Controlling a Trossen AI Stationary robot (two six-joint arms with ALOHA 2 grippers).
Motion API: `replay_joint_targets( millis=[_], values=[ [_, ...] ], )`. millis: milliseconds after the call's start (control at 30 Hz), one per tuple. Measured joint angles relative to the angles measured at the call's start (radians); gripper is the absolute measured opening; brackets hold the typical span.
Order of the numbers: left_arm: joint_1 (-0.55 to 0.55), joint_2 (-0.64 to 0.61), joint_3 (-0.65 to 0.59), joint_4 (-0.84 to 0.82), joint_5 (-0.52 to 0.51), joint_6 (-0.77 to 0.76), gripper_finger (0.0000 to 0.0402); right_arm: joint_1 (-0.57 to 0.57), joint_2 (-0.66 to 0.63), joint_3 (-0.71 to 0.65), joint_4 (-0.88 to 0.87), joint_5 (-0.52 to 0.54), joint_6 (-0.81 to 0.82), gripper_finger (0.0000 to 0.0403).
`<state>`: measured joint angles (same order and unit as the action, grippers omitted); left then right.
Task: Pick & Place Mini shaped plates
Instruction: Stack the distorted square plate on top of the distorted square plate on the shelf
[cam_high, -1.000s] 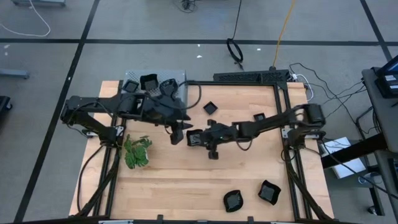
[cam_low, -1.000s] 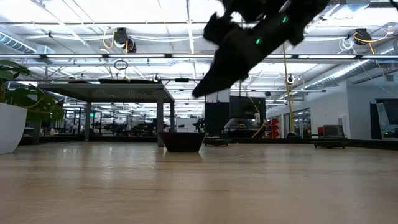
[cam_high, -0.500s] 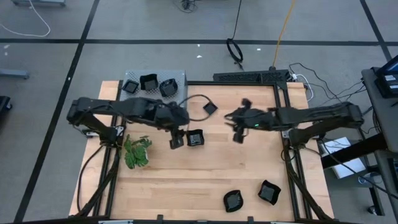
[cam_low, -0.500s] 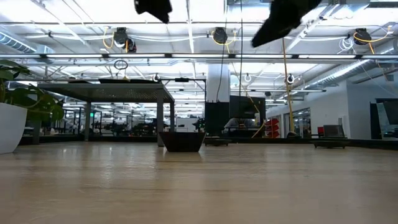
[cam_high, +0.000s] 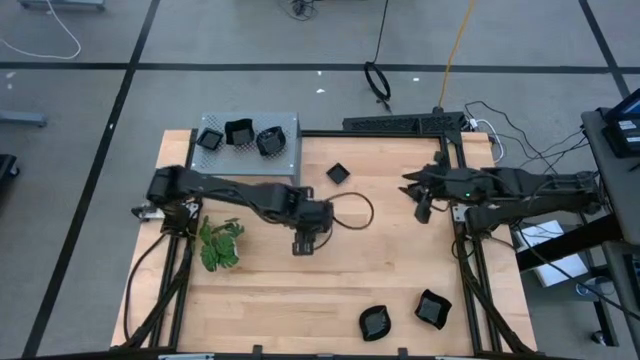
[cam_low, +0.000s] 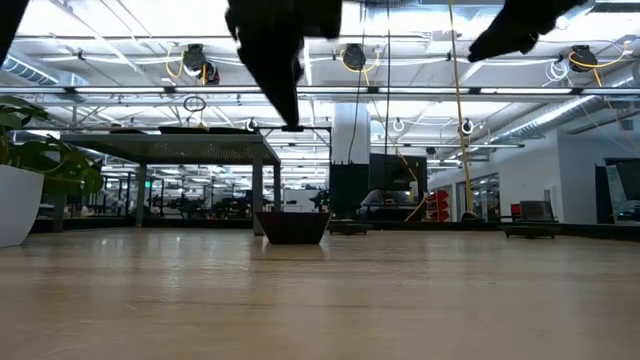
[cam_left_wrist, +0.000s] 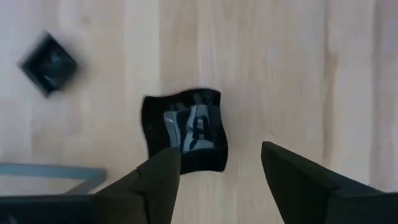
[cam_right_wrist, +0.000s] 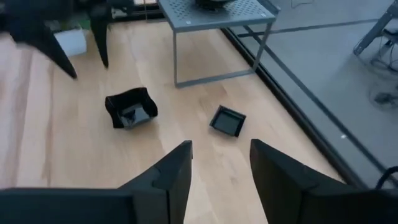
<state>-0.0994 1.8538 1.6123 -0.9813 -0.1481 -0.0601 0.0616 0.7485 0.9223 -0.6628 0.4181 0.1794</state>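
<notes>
Three glossy black mini shaped plates (cam_high: 238, 135) sat on the grey perforated metal shelf (cam_high: 290, 127); four waited on the wooden counter (cam_high: 270, 290). Left pincer (cam_left_wrist: 219, 168) hung open and empty above a wavy-edged square plate (cam_left_wrist: 185, 129); right pincer (cam_right_wrist: 219, 163), also open and empty, stood off.

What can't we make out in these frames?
- High view: the left arm covers the wavy plate.
- Right wrist view: the top edge cuts off the shelf's plates.
- Low view: the top edge cuts off most of the right gripper.
</notes>
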Motion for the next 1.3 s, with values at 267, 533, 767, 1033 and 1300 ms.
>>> replay_joint_targets(
  millis=[267,533,767,1033,1300],
  values=[
    [0.002,0.178,0.0,0.035,0.017,-0.043,0.0192,0.0,-0.163,-0.19,0.06,-0.002,0.114,0.0144],
    [0.011,0.241,0.0,0.06,0.012,-0.061,0.0175,0.0,-0.25,-0.388,0.234,-0.002,0.101,0.0149],
    [0.041,0.273,0.0,0.103,-0.004,-0.117,0.016,0.0,-0.285,-0.529,0.424,-0.002,0.034,0.0144],
    [0.047,0.321,0.0,0.117,0.046,-0.15,0.0133,0.0,-0.296,-0.649,0.624,0.0,-0.009,0.0144],
    [0.045,0.321,0.001,0.118,0.061,-0.088,0.002,0.0,-0.296,-0.749,0.783,-0.03,-0.009,0.0145]
  ],
)
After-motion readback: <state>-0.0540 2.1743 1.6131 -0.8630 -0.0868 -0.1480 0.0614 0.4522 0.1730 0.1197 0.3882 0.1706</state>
